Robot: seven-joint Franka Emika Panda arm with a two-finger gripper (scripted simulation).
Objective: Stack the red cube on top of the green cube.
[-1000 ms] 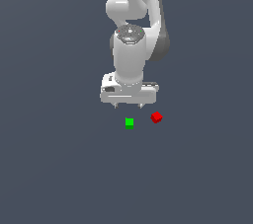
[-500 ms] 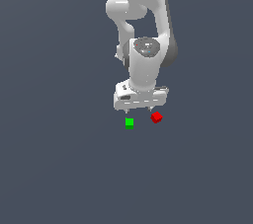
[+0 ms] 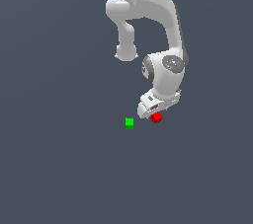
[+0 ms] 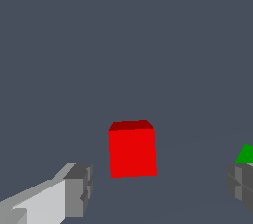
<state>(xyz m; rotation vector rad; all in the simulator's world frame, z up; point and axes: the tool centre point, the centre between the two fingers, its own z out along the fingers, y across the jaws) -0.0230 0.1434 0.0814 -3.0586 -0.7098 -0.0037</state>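
The red cube (image 3: 156, 117) sits on the grey floor just under my white gripper (image 3: 150, 111). In the wrist view the red cube (image 4: 132, 149) lies between and a little beyond my two fingertips (image 4: 77, 190), which stand wide apart and touch nothing. The gripper (image 4: 160, 188) is open and empty. The green cube (image 3: 129, 123) lies a short way off on the exterior view's left of the red one; only its corner (image 4: 245, 154) shows in the wrist view behind the other fingertip.
The white arm (image 3: 148, 16) rises above the cubes in the exterior view. The plain grey floor (image 3: 59, 168) spreads all around.
The arm has swung to the exterior view's right and come down, so the gripper now sits right over the red cube. Neither cube has moved.
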